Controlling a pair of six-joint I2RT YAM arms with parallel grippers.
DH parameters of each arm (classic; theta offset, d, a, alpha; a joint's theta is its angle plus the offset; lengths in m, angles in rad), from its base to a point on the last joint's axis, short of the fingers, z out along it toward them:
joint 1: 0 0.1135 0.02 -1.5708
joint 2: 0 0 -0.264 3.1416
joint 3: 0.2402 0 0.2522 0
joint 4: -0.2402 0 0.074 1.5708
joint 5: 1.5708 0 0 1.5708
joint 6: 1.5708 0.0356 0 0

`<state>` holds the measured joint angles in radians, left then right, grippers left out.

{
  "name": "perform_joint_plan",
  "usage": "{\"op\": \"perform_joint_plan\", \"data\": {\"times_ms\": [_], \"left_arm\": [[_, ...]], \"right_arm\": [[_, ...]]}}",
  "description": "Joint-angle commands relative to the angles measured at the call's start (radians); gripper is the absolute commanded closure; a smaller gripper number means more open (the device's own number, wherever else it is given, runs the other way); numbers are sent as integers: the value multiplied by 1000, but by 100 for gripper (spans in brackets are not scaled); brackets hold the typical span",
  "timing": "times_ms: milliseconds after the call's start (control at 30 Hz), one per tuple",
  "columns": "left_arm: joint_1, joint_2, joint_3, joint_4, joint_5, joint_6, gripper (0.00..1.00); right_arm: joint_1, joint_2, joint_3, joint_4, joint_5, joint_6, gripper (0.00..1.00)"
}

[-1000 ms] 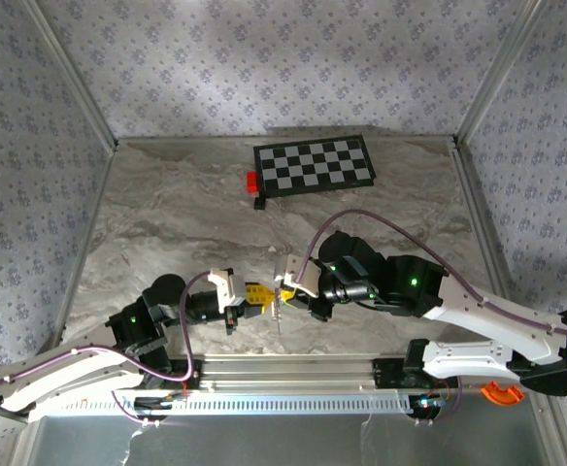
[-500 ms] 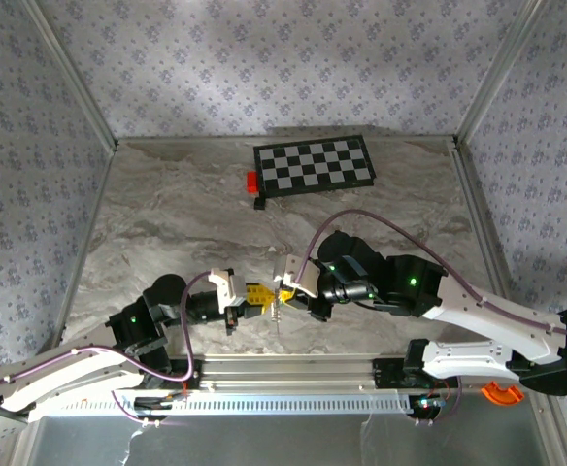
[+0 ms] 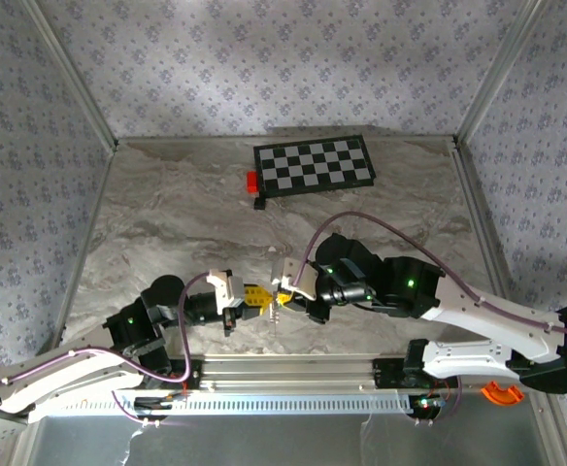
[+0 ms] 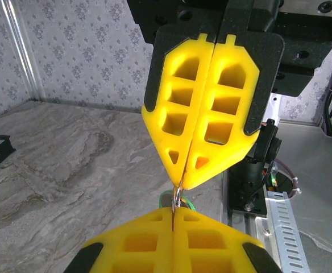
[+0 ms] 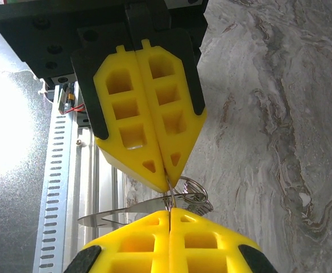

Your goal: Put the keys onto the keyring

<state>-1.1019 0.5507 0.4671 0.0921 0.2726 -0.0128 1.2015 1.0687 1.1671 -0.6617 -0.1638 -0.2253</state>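
- Left gripper (image 3: 264, 299) has its pads squeezed flat together, pinching what looks like the keyring (image 5: 195, 193) wire at the tips.
- Right gripper (image 3: 280, 295) is clamped too, on a key (image 5: 120, 212) whose blade sticks out sideways.
- Both tips meet nose to nose over the marble table (image 3: 167, 223), near its front edge.
- Green tag (image 4: 166, 198) peeks out right by the meeting point.
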Motion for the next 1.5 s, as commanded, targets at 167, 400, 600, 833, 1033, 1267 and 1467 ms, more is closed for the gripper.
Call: {"op": "perform_joint_plan", "data": {"times_ms": [167,400,600,833,1033,1267,1467], "left_arm": [[-5,-3,25,89,-12,-40,100],[-4,-3,39,99,-12,-67,100],[-5,-28,34,120,-6,-81,100],[-5,-35,28,137,-7,-91,100],[-4,-44,15,164,-9,-112,100],[-5,-36,16,160,-25,-112,100],[-6,-33,11,164,-44,-100,100]], "right_arm": [[36,24,-12,12,18,-25,100],[56,30,-9,2,65,-40,100],[61,12,-26,9,100,-39,100],[66,-25,-67,57,134,-36,100],[66,-61,-107,128,145,-23,99],[65,-102,-129,162,151,-8,82],[61,-159,-150,194,153,14,72]]}}
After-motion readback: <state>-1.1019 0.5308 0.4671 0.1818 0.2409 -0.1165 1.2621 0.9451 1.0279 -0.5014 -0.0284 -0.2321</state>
